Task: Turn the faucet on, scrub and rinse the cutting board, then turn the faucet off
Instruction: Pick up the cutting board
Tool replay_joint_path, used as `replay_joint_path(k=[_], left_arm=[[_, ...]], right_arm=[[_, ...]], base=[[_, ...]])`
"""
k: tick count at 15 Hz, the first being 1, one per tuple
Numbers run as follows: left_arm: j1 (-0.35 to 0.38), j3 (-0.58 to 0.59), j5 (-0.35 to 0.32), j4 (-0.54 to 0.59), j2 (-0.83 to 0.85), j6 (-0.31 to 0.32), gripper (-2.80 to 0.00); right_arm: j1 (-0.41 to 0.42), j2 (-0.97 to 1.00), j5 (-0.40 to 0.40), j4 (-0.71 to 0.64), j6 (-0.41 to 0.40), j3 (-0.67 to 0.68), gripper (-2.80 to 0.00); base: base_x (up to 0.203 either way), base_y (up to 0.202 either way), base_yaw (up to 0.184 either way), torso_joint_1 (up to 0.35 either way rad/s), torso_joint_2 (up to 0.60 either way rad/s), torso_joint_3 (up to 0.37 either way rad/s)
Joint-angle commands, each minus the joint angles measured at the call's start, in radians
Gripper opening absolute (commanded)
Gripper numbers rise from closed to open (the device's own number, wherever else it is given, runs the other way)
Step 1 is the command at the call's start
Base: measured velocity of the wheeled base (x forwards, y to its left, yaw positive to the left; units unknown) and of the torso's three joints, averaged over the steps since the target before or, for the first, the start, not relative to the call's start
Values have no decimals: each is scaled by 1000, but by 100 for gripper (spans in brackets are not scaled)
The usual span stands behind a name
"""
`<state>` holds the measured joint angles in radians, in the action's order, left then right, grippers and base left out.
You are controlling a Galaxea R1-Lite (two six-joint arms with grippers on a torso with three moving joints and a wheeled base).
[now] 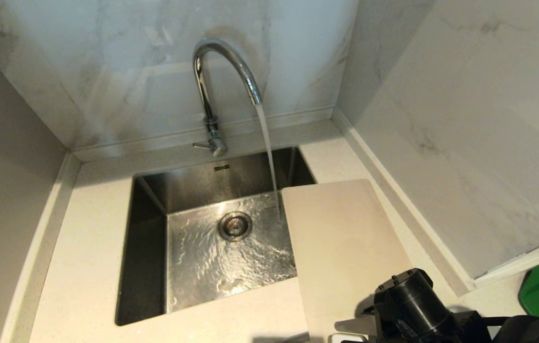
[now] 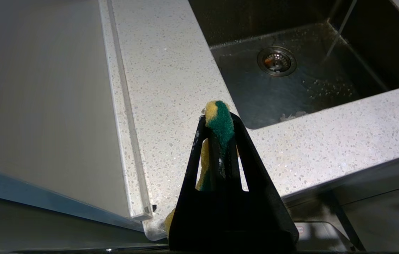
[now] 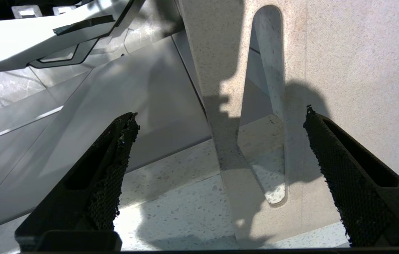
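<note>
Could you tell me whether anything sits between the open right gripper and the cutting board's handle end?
Nothing visible does. The right gripper is open, its fingers either side of the cutting board handle slot, with countertop and cabinet front beneath.

Right gripper (image 3: 220, 141) fingers spread wide; left gripper (image 2: 219, 121) fingers clamped together.

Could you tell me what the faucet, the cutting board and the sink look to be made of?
The faucet: polished chromed metal, mirror-like reflections along its arch. The cutting board: probably plastic, a matte beige, thin sheet with a cleanly moulded handle slot. The sink: brushed stainless steel by its dull grey sheen.
</note>
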<state>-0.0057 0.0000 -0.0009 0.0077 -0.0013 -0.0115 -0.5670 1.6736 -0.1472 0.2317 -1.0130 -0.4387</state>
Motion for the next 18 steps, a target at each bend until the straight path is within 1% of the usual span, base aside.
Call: replay_joint_path(k=[1, 8, 12, 18], left_arm=[[0, 0, 0, 0, 0, -1, -280], [0, 0, 1, 0, 0, -1, -280], [0, 0, 1, 0, 0, -1, -280], [1, 0, 0, 0, 0, -1, -280]], right_arm=[[-1, 0, 0, 1, -6, 5, 0], [-1, -3, 0, 4, -4, 43, 0], [-1, -13, 2, 37, -1, 88, 0], [1, -3, 2, 37, 2, 100, 0]], base=[[0, 0, 0, 0, 0, 0], [0, 0, 0, 0, 0, 0], [0, 0, 0, 0, 0, 0], [0, 0, 0, 0, 0, 0]])
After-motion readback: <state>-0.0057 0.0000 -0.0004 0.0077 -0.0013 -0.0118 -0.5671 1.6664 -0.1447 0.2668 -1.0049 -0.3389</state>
